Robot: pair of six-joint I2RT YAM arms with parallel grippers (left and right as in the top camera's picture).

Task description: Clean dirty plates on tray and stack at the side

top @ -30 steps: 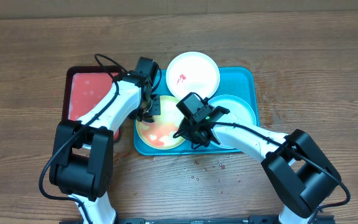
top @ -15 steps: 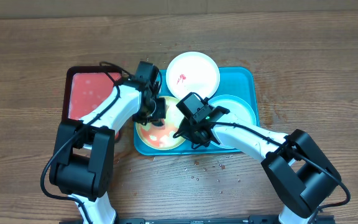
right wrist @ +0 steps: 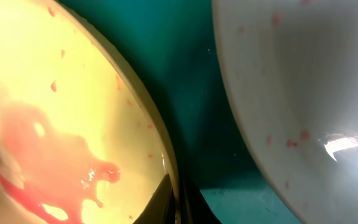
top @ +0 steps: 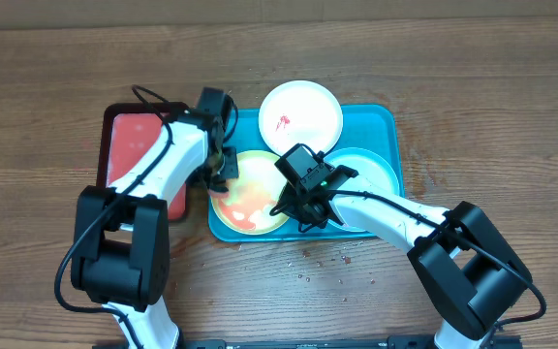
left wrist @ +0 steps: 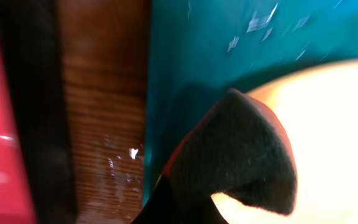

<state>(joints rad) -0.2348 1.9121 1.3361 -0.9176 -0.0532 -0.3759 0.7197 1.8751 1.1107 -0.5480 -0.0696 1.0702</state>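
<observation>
When viewed from overhead, found tray [top: 384,124] in middle of counter [top: 492,78], with red tray [top: 129,145] just beside its left edge. Counted three plates.

Logged white plate [top: 300,116] at far side, overlapping tray's far rim, small red mark near centre. Logged lime-rimmed plate [top: 245,208] in near-left part of tray, heavily smeared orange-red. Logged mint-rimmed plate [top: 374,167] in near-right part of tray, near-left portion hidden under right arm; faint red flecks seen on it in right wrist view.

Located left claw [top: 223,167] at left edge of lime-rimmed plate, pressed together on dark pad [left wrist: 235,155]. Could not make out own fingers in left wrist view: pad filling lower frame, blurred, reddish along one edge. Cannot tell whether pad touching plate surface or held just above.

Located right claw [top: 303,211] at right edge of same plate, pinching its rim. Only tips visible at bottom of right wrist view, rest cut off. Noted strip of bare tray floor between lime and mint rims, plates apart there.

Noted scattered small specks [top: 327,257] on counter near tray's front edge; too small to identify.
</observation>
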